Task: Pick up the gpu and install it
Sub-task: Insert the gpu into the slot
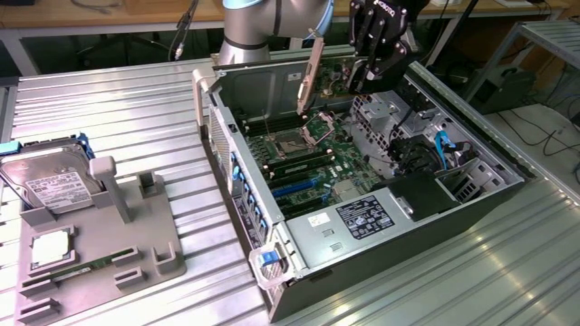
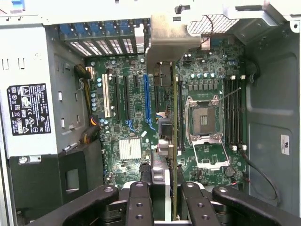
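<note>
Card: the gpu [image 2: 170, 117] stands on its thin edge, in the air over the open computer case [image 1: 408, 272].
Grip: we see the end effector [image 2: 171, 209] clamped on its two flat sides.
Direction: its long side runs away from the fingers, silver end toward the case's back wall.
Slot: the blue slot [image 2: 146, 103] below runs the same way.

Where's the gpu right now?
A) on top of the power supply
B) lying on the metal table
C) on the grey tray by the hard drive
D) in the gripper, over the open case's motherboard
D: the gripper pinches the gpu edge-on above the motherboard.
</note>
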Motion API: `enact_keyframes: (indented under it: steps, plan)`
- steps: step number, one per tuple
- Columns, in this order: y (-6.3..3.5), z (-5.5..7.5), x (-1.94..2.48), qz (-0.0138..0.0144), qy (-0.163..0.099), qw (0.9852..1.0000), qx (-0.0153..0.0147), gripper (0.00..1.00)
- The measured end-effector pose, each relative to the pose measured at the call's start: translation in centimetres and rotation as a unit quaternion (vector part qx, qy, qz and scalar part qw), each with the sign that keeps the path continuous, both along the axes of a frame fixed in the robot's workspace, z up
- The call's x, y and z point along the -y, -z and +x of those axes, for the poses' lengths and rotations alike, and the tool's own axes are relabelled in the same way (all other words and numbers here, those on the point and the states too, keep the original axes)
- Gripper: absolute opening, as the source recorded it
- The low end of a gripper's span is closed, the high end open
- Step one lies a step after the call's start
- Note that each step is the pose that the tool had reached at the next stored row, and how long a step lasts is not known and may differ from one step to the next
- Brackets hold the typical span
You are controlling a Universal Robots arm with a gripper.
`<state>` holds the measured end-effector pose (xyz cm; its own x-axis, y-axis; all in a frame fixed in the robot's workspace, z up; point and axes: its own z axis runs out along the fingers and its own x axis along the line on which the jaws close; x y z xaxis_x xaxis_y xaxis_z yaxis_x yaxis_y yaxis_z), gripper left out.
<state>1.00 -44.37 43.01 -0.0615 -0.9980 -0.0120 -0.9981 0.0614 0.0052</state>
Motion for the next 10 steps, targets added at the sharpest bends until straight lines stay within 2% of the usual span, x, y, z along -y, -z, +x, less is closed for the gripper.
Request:
enact_keyframes:
  steps: [3,6,10]
  plan:
    - [0.00,0.00,0.00,0.0000,-0.002,1.0000,0.0000,0.29]
    - [0.00,0.00,0.00,0.0000,-0.020,0.9998,0.0000,0.29]
    - [0.00,0.00,0.00,0.0000,-0.020,0.9998,0.0000,0.29]
